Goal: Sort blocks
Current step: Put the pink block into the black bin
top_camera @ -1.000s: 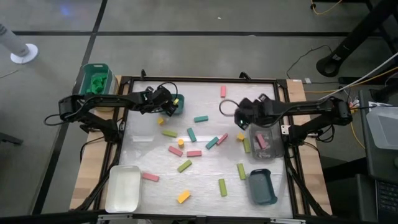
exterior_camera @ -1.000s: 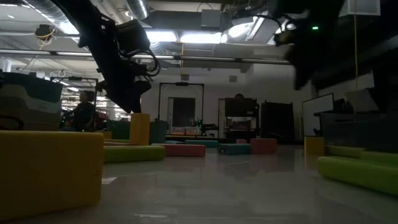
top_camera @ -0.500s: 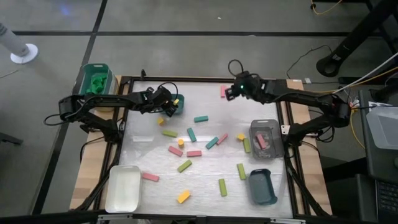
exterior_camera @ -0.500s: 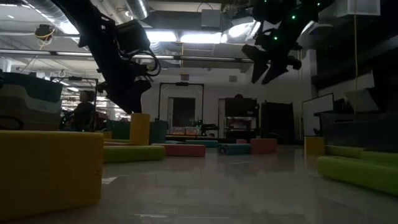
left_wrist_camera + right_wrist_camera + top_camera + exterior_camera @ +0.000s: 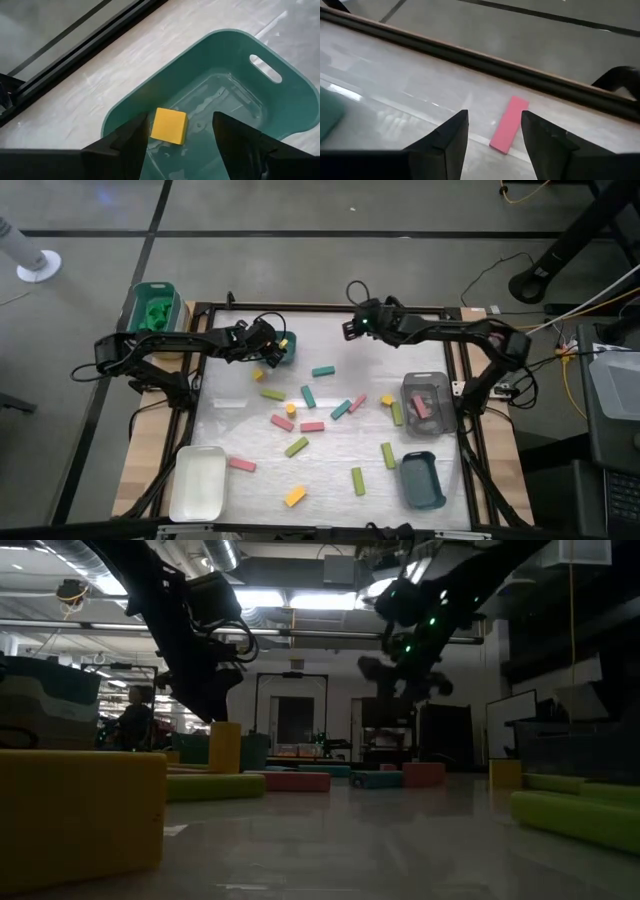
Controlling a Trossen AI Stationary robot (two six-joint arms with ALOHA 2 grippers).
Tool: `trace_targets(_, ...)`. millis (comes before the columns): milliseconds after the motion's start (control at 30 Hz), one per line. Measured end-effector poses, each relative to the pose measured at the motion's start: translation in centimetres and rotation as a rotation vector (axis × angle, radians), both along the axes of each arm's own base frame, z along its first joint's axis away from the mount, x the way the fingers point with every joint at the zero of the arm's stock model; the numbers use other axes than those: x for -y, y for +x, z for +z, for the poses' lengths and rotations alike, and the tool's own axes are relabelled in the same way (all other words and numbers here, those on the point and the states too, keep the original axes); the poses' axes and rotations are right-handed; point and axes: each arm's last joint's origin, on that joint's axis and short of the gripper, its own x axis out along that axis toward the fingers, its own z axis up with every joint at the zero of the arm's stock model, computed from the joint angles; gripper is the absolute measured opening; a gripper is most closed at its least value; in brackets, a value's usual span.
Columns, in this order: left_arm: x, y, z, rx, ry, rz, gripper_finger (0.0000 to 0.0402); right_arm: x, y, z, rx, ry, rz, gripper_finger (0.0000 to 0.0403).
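Note:
Blocks in pink, teal, lime and yellow lie scattered over the white table (image 5: 240, 420), among them a teal bar (image 5: 322, 371) and a pink bar (image 5: 312, 426). My left gripper (image 5: 272, 352) hangs open over a small teal tray (image 5: 260, 115) at the far left. A yellow cube (image 5: 169, 126) lies on the tray's floor between its fingers. My right gripper (image 5: 350, 328) is open above a pink bar (image 5: 509, 124) that lies flat by the far edge, just beyond its fingertips.
A grey tray (image 5: 428, 402) holding a pink block and a teal tray (image 5: 420, 480) stand at the right. A white tray (image 5: 198, 482) sits near left, and a green tub (image 5: 153, 307) off the far left corner. A black frame (image 5: 470, 55) rims the table.
My right gripper has swung from above the grey tray toward the table's far edge and leftward, sinking and rolling, and now hangs over the pink bar there.

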Motion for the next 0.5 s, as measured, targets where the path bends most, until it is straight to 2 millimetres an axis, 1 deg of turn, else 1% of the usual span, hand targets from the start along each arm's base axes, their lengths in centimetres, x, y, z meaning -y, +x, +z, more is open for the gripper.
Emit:
trace_targets(100, 0.0, 0.0, 0.0, 0.003, -0.002, 0.003, 0.0205, 0.6, 0.3, -1.7, -0.001, 0.050, -0.049, 0.0185)
trace_targets(233, 0.0, 0.0, 0.0, 0.012, -0.007, 0.011, 0.0205, 1.7, 0.3, -3.4, -0.004, 0.088, -0.113, 0.0185)
trace_targets(367, 0.1, 0.0, 0.0, 0.012, -0.007, 0.009, 0.0205, 2.7, 0.3, -4.9, -0.002, 0.122, -0.132, 0.0185)
trace_targets(500, 0.1, 0.0, 0.0, 0.013, -0.008, 0.010, 0.0205, 3.4, 0.2, -6.5, 0.000, 0.194, -0.134, 0.0185)
